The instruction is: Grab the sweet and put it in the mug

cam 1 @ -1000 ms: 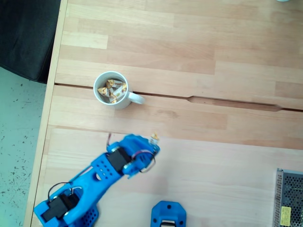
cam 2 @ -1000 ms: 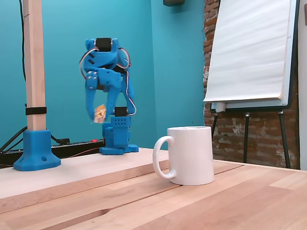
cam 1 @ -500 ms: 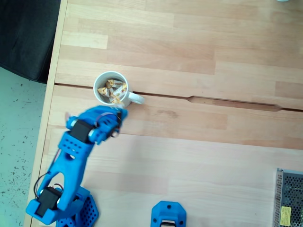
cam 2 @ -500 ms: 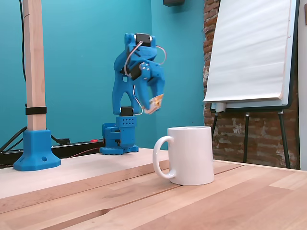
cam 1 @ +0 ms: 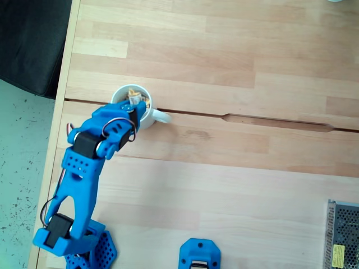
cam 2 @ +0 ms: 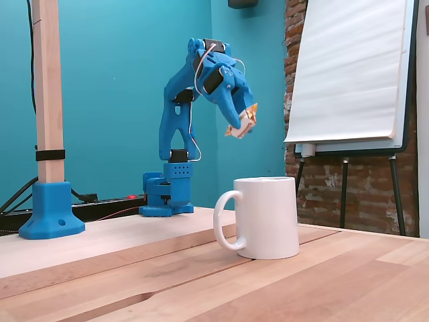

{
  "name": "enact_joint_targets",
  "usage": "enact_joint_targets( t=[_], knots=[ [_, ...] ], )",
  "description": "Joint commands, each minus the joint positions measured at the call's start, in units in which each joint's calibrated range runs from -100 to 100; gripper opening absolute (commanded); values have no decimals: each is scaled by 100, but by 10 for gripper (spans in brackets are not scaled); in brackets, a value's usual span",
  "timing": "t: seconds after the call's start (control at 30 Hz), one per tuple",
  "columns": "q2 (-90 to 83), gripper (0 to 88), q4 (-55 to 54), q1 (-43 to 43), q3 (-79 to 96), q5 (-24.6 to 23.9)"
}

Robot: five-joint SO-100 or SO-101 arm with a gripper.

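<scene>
Gripper (cam 2: 242, 125) holding the sweet (cam 2: 244, 123) above the mug (cam 2: 264, 217).
Jaws are clamping the wrapper; more sweets (cam 1: 145, 103) are lying inside the mug (cam 1: 147, 119) below.

The arm (cam 1: 95, 162) hides part of the mug (cam 1: 147, 114) rim — grey box (cam 1: 343, 235) cropped.

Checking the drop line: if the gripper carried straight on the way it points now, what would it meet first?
Probably the mug: the gripper, shut on the sweet, angles downward above it, and from above it sits over the mug's opening. Exact depth is unclear.
</scene>
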Motion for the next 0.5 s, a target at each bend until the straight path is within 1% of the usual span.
enact_joint_targets(
  t=[0.0, 0.17, 0.37, 0.47],
  knots=[
    [136, 0, -184, -91, -308, 15],
    [154, 0, -216, -142, -335, 5],
    [154, 0, -200, -635, -371, 0],
    [162, 0, -200, -708, -335, 0]
  ],
)
